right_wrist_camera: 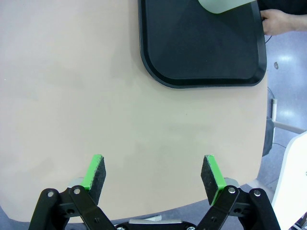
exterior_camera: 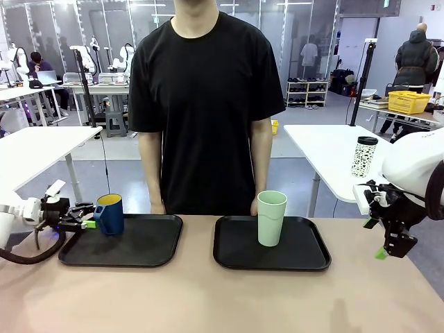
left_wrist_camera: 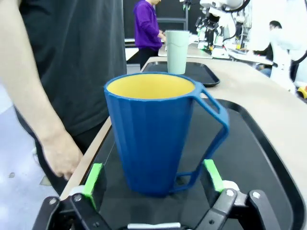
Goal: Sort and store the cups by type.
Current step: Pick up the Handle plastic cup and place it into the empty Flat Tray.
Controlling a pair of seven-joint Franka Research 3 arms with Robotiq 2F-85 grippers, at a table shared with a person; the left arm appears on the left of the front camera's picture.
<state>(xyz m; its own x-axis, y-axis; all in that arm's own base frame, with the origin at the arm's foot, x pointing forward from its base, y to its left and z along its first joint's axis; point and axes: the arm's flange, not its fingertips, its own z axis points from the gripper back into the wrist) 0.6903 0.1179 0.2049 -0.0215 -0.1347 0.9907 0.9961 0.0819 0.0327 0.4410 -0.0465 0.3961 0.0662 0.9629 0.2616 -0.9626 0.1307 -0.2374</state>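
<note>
The left gripper (left_wrist_camera: 152, 178) had its fingers spread around the ribbed dark blue plastic mug (left_wrist_camera: 160, 138), seemingly having just let it go.

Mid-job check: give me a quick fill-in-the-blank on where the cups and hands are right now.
1. The blue mug stands on the ____ tray.
2. The mint tumbler stands ____ on the right tray.
3. The left hand is open, its pads on either side of the ____.
4. The right hand is open above bare ____.

Missing: left; upright; mug; table
</note>
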